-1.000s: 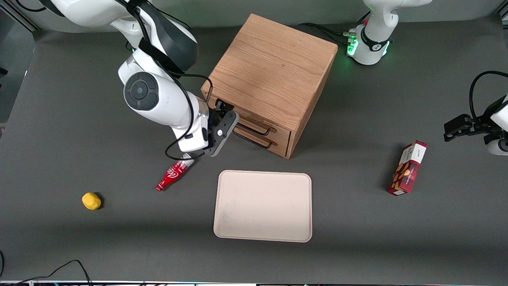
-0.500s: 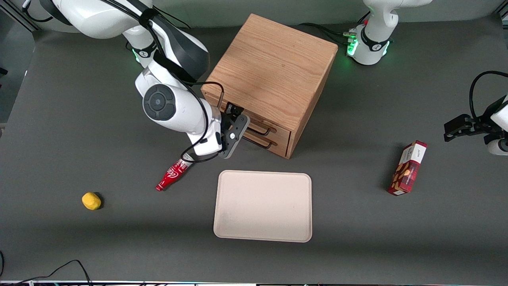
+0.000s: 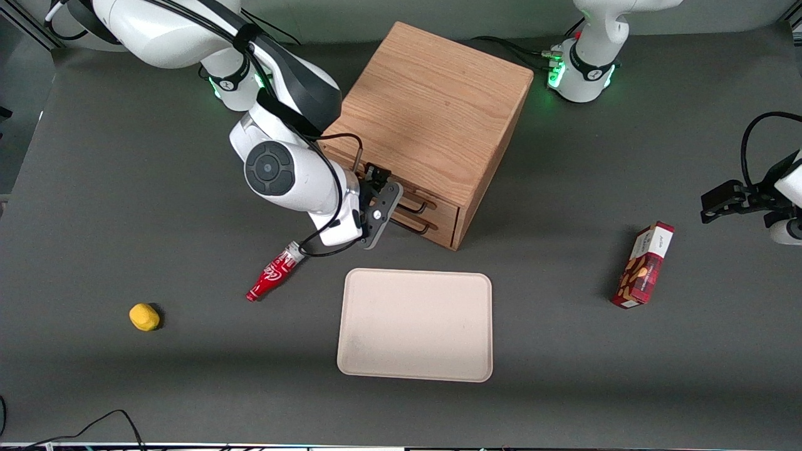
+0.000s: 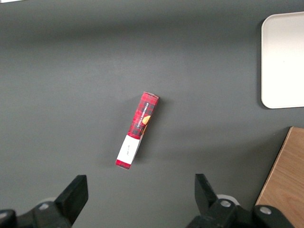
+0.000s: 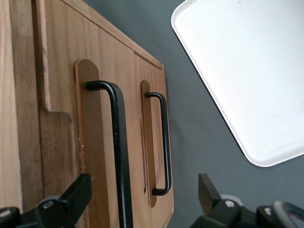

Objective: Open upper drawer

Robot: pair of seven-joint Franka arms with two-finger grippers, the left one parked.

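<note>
Front view: gripper (image 3: pixel 380 202) right at the cabinet (image 3: pixel 432 113) face, level with the drawers, fingers spread apart and pinching nothing. Upper drawer (image 3: pixel 432 202) shut, flush with the cabinet front, its black handle (image 3: pixel 415 204) just beside the gripper; lower drawer (image 3: pixel 438 224) directly beneath, also shut, so contents of both hidden. Right wrist view: upper drawer's handle (image 5: pixel 118 152) running between the two open fingertips (image 5: pixel 72 197), not touched by either as far as can be seen; lower handle (image 5: pixel 163 142) apart from it, nearer the tray (image 5: pixel 247 71). Tray (image 3: pixel 415 324) on the table (image 3: pixel 100 188) in front of the cabinet, nearer the front camera, holding nothing. Red bottle (image 3: pixel 274 272) lying on its side near the tray, toward the working arm's end, just below the wrist. Yellow lump (image 3: pixel 144 316) farther toward that same end, well apart from the bottle. Red box (image 3: pixel 643 265) lying toward the parked arm's end, well apart from the cabinet; same box (image 4: pixel 137 129) seen flat on the table in the left wrist view, with a tray corner (image 4: pixel 283 61) and a cabinet edge (image 4: pixel 282 185) also showing.
</note>
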